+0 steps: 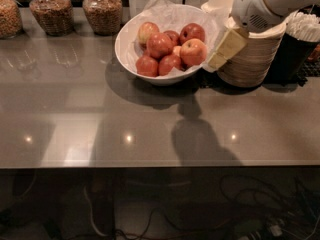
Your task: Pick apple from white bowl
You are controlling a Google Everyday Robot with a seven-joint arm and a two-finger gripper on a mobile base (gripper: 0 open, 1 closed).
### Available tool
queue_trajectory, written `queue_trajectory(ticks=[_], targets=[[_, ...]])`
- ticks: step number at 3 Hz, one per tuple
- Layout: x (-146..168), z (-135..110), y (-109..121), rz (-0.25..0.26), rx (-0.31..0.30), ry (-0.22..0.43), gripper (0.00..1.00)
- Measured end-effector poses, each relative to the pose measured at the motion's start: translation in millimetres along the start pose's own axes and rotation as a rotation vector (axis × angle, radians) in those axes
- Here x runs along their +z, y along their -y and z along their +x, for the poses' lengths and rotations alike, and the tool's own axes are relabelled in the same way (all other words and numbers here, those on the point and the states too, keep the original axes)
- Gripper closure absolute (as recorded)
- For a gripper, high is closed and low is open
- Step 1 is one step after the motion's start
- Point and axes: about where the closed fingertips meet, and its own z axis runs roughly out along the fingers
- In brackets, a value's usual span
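White bowl (131, 59): one, paper-lined, far centre of grey counter (150, 129). Apples: at least seven, heaped; the apple (193, 51), orange-blushed, at the heap's near right. Glass jars (102, 10): three, far left. Gripper (218, 61): one, just right of the bowl's rim; open or closed, cannot tell.

Break-room kitchen: food jars (102, 9), stacked paper bowls (250, 61), white bowl (127, 51) of apples (160, 46) on the bench (75, 109); end effector (226, 50) hangs beside the bowl's right rim.
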Motion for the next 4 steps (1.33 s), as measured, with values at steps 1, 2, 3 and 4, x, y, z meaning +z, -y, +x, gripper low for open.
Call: queue_trajectory(ticks=[1,2,3,4], targets=[[23.6,-14.6,16.4,0.0,0.021,0.014,0.0],[47.9,-19.1,25.6,-0.027,0.06,0.017,0.0],[72.7,-15.0,31.5,-0.052,0.108,0.01,0.0],[94.0,-7.9,32.8,-0.076,0.146,-0.002,0.12]])
